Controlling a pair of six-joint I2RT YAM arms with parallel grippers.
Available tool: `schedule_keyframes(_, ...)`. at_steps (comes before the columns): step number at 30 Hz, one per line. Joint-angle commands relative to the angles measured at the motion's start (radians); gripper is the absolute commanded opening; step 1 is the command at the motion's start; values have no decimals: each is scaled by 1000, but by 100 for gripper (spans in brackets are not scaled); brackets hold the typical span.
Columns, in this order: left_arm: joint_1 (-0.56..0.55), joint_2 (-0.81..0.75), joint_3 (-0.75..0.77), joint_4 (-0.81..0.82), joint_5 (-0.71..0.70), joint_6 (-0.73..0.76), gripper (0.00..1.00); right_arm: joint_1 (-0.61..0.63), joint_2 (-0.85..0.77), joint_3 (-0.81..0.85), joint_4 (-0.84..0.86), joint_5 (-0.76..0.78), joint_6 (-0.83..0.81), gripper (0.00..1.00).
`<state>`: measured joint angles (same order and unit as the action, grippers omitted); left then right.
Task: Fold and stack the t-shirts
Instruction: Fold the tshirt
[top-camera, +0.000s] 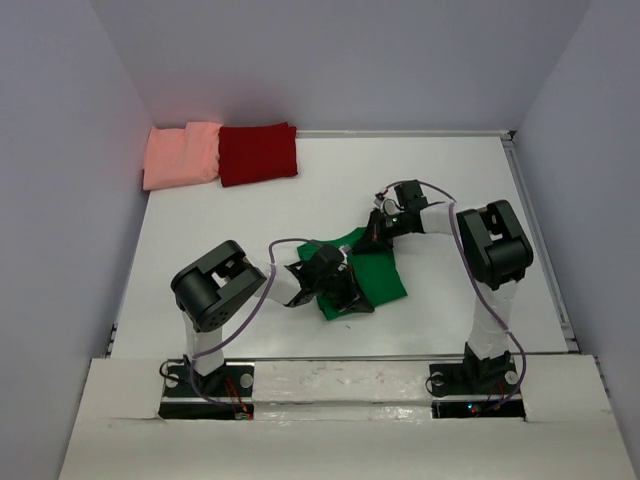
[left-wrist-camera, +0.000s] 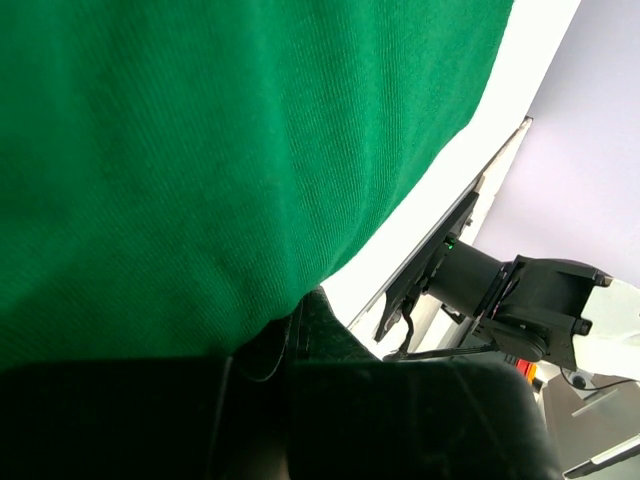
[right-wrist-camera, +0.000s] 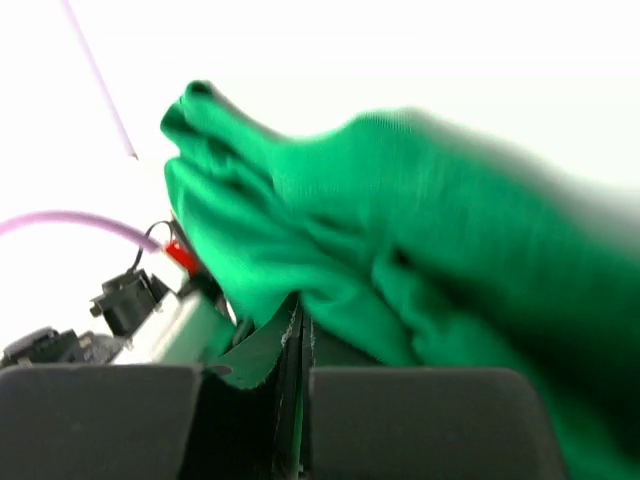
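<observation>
The bright green t-shirt (top-camera: 378, 276) lies partly folded in the middle of the table. My left gripper (top-camera: 345, 290) is shut on its near left edge; the green cloth (left-wrist-camera: 220, 170) fills the left wrist view above the closed jaws. My right gripper (top-camera: 375, 232) is shut on the shirt's far edge and holds it lifted; bunched green fabric (right-wrist-camera: 380, 240) hangs over the closed jaws in the right wrist view. The salmon-pink t-shirt (top-camera: 182, 155) and the dark red t-shirt (top-camera: 258, 153) lie folded side by side at the back left.
White table (top-camera: 230, 230) with grey walls on the left, back and right. A raised rail (top-camera: 540, 230) runs along the table's right edge. The right arm's base (left-wrist-camera: 510, 300) shows in the left wrist view.
</observation>
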<state>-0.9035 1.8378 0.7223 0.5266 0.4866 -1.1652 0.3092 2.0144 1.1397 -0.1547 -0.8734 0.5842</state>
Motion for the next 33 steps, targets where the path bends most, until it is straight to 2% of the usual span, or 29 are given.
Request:
schedule_keyframes(1,-5,-17,-1,-54,-11,12,0,7,58,119,9,27,-15,0)
schedule_keyframes(7,-5,-28,0,-68,-14,15,0,7,156,290,-28,54,-35,0)
schedule_keyframes(11,-5,-34,5,-77,-14,18,0,-27,249,463,-90,66,-56,0)
schedule_keyframes(18,-8,-55,49,-128,-29,47,0,-87,346,940,-308,76,-92,0)
schedule_keyframes(23,-9,-75,176,-295,-74,125,0,-125,346,1066,-394,62,-83,1)
schedule_keyframes(25,-9,-86,296,-432,-95,191,0,-137,325,1072,-426,50,-84,13)
schedule_keyframes(26,-9,-89,345,-483,-106,215,0,-146,314,1066,-440,50,-93,24)
schedule_keyframes(27,-9,-95,465,-540,-143,272,0,-147,299,1056,-453,56,-116,38)
schedule_keyframes(28,-9,-98,532,-666,-166,300,0,-147,261,1037,-466,63,-127,42)
schedule_keyframes(30,-6,-95,667,-787,-233,344,1,-147,221,953,-468,73,-148,49)
schedule_keyframes(31,-5,-89,790,-891,-253,381,4,-147,199,922,-468,77,-153,50)
schedule_keyframes(33,12,-95,892,-986,-289,400,27,-147,147,836,-467,77,-165,52)
